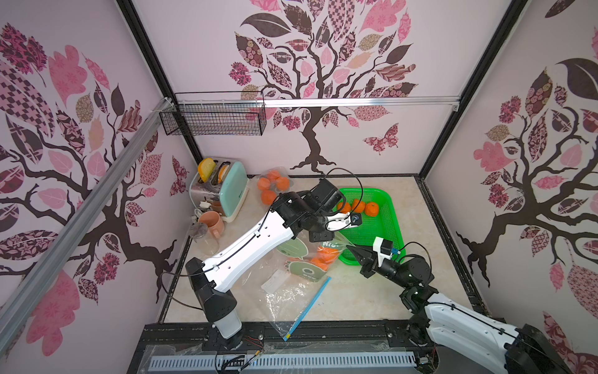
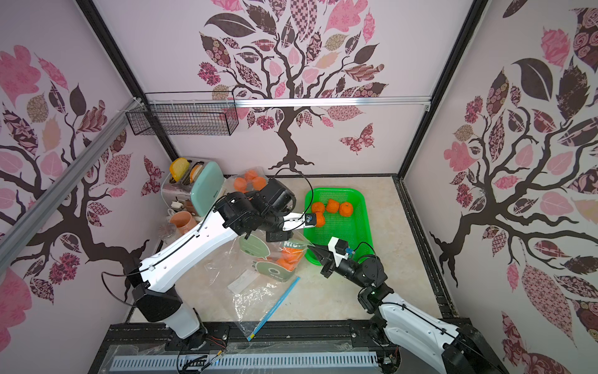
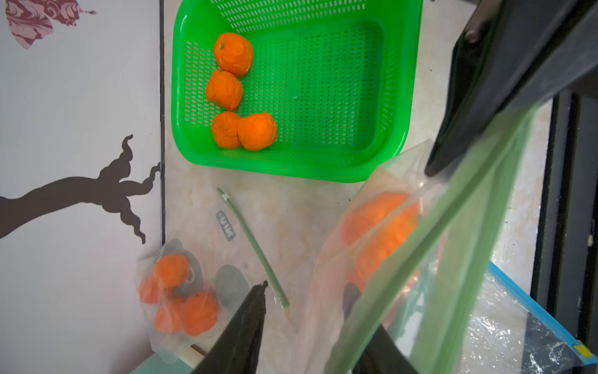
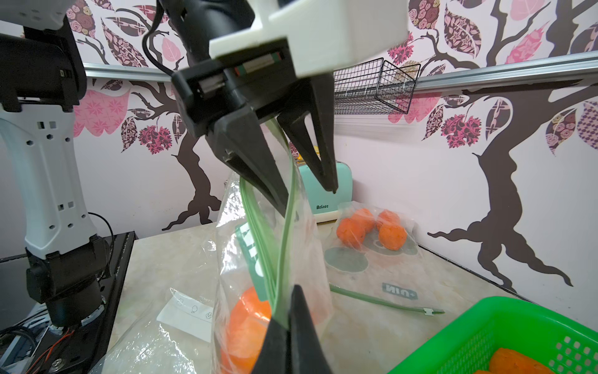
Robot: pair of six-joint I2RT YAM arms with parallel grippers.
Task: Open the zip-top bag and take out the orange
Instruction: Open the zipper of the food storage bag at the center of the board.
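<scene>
The pale marbled desk (image 1: 372, 291) carries everything. The left arm (image 1: 252, 249) reaches across it from the near left edge, and the shorter-looking right arm (image 1: 453, 320) comes in from the near right corner. A green basket (image 1: 372, 233) sits toward the back right of the desk. Just beside its near left corner hangs the zip-top bag (image 1: 301, 259), a clear bag with green print and a green zip strip, drawn upward between the two arms with its bottom above the desk. A flat, clear bag with a blue zip (image 1: 291, 304) lies in front of it, reaching over the near edge of the desk. A mint toaster (image 1: 233, 191) stands at the back left, with another sealed bag of oranges (image 1: 273, 186) next to it. Four loose oranges (image 3: 257, 131) lie together at one end of the basket. The orange (image 4: 249, 323) sits low inside the zip-top bag. The left pincer (image 4: 307, 197) hangs over the bag's mouth with its fingers spread, and the green strip runs between them. The right pincer (image 1: 352, 250) is pressed together, pinching the bag's green zip edge.
</scene>
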